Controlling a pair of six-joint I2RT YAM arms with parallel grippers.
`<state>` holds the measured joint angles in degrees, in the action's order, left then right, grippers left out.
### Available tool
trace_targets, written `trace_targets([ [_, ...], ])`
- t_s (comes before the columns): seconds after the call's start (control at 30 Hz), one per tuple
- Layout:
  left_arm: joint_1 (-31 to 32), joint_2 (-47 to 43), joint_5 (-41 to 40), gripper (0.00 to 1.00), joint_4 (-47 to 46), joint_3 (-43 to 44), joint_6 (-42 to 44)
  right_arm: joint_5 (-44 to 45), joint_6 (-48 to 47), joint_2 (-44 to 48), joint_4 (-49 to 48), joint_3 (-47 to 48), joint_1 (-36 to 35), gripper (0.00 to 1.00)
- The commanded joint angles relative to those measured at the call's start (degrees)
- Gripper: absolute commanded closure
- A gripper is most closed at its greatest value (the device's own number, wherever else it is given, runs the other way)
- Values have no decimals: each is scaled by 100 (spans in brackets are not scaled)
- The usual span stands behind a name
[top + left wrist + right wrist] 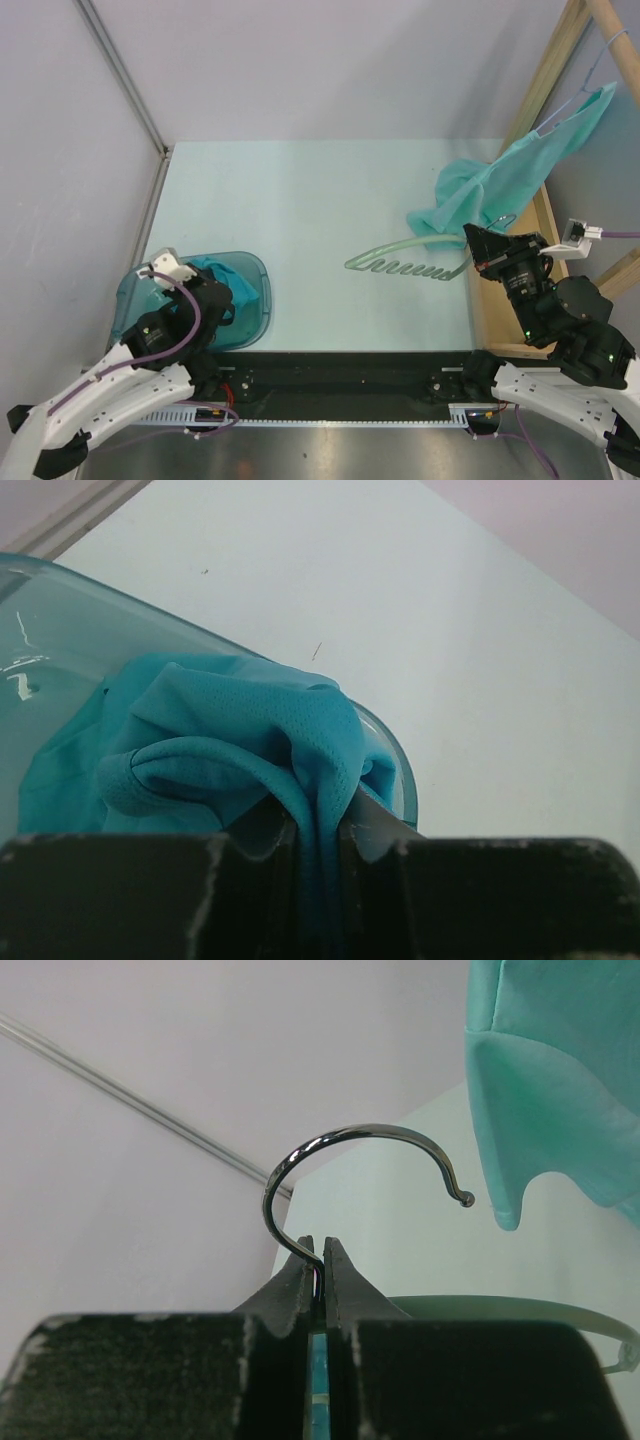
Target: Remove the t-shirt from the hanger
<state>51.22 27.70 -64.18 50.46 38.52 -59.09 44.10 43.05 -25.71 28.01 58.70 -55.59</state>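
A blue t-shirt (214,267) lies bunched in a translucent teal bin (257,278) at the near left. My left gripper (222,300) is shut on a fold of it, seen close in the left wrist view, where the gripper (318,818) pinches the blue t-shirt (220,740) over the bin rim (398,762). A bare pale green hanger (400,263) is held above the table. My right gripper (470,247) is shut on the stem of its metal hook (340,1138), with the gripper (322,1252) just below the curve and the hanger's body (520,1310) behind.
A second, sea-green garment (495,185) hangs from a wooden rack (548,65) at the far right with its lower edge free above the table; its edge shows in the right wrist view (550,1080). Grey walls stand at the left and back.
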Motion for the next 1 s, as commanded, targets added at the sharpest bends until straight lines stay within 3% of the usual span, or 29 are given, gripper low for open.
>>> trace_targets([
  [0.0, -103, 51, -41, 74, 17, -327, -586, 2, 239, 110, -331, -51, 5, 100],
  [0.07, -208, 60, -16, 65, 122, -389, -700, 2, 239, 119, -323, -60, 5, 100],
  [0.13, -235, 16, 20, 45, 166, -398, -744, 20, 239, 111, -305, -69, 5, 100],
  [0.17, -235, -45, 29, 18, 210, -389, -797, 11, 248, 111, -296, -69, -4, 100],
  [0.2, -235, -98, 37, 3, 210, -355, -788, 11, 239, 111, -296, -78, 5, 100],
  [0.23, -235, -151, 55, 0, 193, -328, -753, 11, 231, 111, -296, -78, 5, 100],
  [0.37, -235, -450, 414, 0, -727, -118, 518, 11, 239, 93, -296, -78, 5, 100],
  [0.57, -235, -871, 1459, 0, -1678, 480, 1715, 81, 266, 102, -314, -157, 5, 100],
  [0.8, -235, -1250, 3849, 0, -3479, 603, 3218, 81, 222, -47, -130, -78, 5, 100],
  [0.87, -235, -970, 4675, 0, -3560, 935, 3474, 125, 222, -118, -33, -78, 5, 100],
  [0.97, -235, -356, 5284, 1, -3263, 1690, 3676, 126, 195, -232, 81, -51, 5, 100],
])
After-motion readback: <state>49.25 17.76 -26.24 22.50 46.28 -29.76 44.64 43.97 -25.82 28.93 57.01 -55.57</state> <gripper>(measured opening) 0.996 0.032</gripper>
